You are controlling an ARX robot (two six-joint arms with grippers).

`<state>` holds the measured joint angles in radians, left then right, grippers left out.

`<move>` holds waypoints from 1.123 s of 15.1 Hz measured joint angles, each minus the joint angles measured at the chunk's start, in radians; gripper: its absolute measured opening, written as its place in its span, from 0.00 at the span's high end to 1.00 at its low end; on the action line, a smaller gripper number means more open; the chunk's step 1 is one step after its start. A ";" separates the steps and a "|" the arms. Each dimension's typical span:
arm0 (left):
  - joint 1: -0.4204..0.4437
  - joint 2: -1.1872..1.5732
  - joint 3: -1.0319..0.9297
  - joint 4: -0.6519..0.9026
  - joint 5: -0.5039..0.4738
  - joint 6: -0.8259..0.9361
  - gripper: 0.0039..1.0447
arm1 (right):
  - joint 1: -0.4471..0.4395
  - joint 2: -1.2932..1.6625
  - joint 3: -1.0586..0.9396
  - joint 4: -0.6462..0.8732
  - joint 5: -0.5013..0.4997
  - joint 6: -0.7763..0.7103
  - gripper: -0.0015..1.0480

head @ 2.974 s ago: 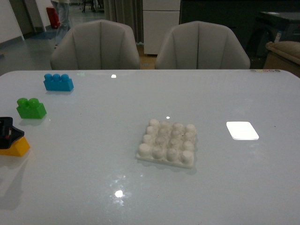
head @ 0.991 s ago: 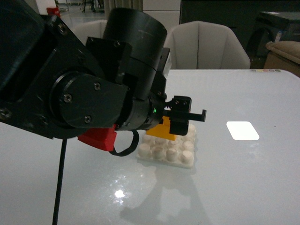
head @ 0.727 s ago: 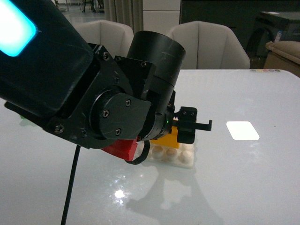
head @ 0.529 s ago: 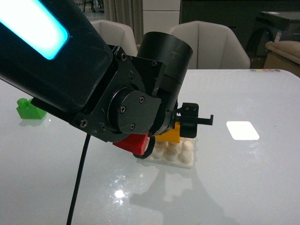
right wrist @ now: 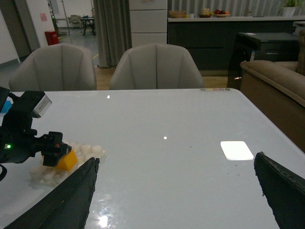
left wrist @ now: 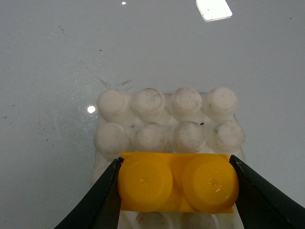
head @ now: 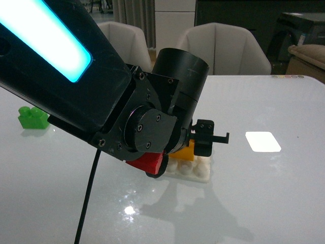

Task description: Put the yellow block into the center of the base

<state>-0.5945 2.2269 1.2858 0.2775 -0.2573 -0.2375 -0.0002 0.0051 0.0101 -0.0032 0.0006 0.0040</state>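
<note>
Glossy white rectangular table (head: 264,203) fills most of the front view, with one bright rectangular light reflection (head: 262,141) on it toward the right. Two grey upholstered tub chairs (head: 226,48) stand at the far edge.

Bulky black left arm (head: 106,96) with a glowing cyan light strip (head: 45,35) reaches in from the upper left. It covers the middle-left of the table. A red plastic piece (head: 147,162) sits under the wrist and a thin black cable (head: 86,203) hangs down.

Flat square white plastic base (head: 198,174) with round studs lies mid-table, partly hidden by the wrist.

Left gripper (left wrist: 175,162) is closed partway. Its two black fingers (left wrist: 102,202) press on the short ends of the small yellow-orange plastic two-stud block (left wrist: 176,183), gripping it firmly.

The block is level, studs up, directly over the base's middle columns. Two rows of four white studs are uncovered beyond it, and a bit of another row peeks out on the near side. In the front view its bottom is still above the studs. It is not pressed home yet.

Right gripper (right wrist: 176,157) is out over the table's right part, well apart from the base. It is spread wide with nothing between the fingers.

Small green plastic two-stud brick (head: 33,118) sits far left on the table, well apart from the base.
</note>
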 joint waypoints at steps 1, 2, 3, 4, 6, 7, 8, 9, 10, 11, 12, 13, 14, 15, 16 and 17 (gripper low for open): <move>0.001 0.000 0.000 0.002 0.002 -0.001 0.44 | 0.000 0.000 0.000 0.000 0.000 0.000 0.06; 0.001 0.000 0.000 0.002 0.000 -0.003 0.44 | 0.000 0.000 0.000 0.000 0.000 0.000 0.06; 0.001 0.000 0.000 0.002 0.000 -0.003 0.44 | 0.000 0.000 0.000 0.000 0.000 0.000 0.06; 0.001 0.002 0.002 -0.001 -0.001 -0.003 0.44 | 0.000 0.000 0.000 0.000 0.000 0.000 0.06; 0.001 0.015 0.028 -0.034 -0.002 0.000 0.44 | 0.000 0.000 0.000 0.000 0.000 0.000 0.06; 0.001 0.019 0.033 -0.042 -0.002 0.002 0.44 | 0.000 0.000 0.000 0.000 0.000 0.000 0.06; 0.001 0.020 0.035 -0.045 -0.002 0.003 0.44 | 0.000 0.000 0.000 0.000 0.000 0.000 0.06; 0.001 0.025 0.039 -0.048 -0.002 0.008 0.44 | 0.000 0.000 0.000 0.000 0.000 0.000 0.06; 0.000 0.029 0.041 -0.048 -0.002 0.010 0.44 | 0.000 0.000 0.000 0.000 0.000 0.000 0.06; 0.000 0.034 0.043 -0.050 -0.004 0.015 0.44 | 0.000 0.000 0.000 0.000 0.000 0.000 0.06; 0.000 0.037 0.045 -0.051 -0.005 0.018 0.44 | 0.000 0.000 0.000 0.000 0.000 0.000 0.06; -0.002 0.041 0.048 -0.056 -0.006 0.023 0.44 | 0.000 0.000 0.000 0.000 0.000 0.000 0.06; -0.002 0.043 0.050 -0.059 -0.006 0.027 0.44 | 0.000 0.000 0.000 0.000 0.000 0.000 0.06; -0.002 0.046 0.051 -0.057 -0.008 0.026 0.44 | 0.000 0.000 0.000 0.000 0.000 0.000 0.06; -0.002 0.047 0.052 -0.060 -0.010 0.026 0.44 | 0.000 0.000 0.000 0.000 0.000 0.000 0.06; -0.003 0.047 0.060 -0.071 -0.013 0.031 0.44 | 0.000 0.000 0.000 0.000 0.000 0.000 0.06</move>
<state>-0.5980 2.2734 1.3457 0.2070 -0.2699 -0.2062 -0.0002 0.0051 0.0101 -0.0032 0.0006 0.0044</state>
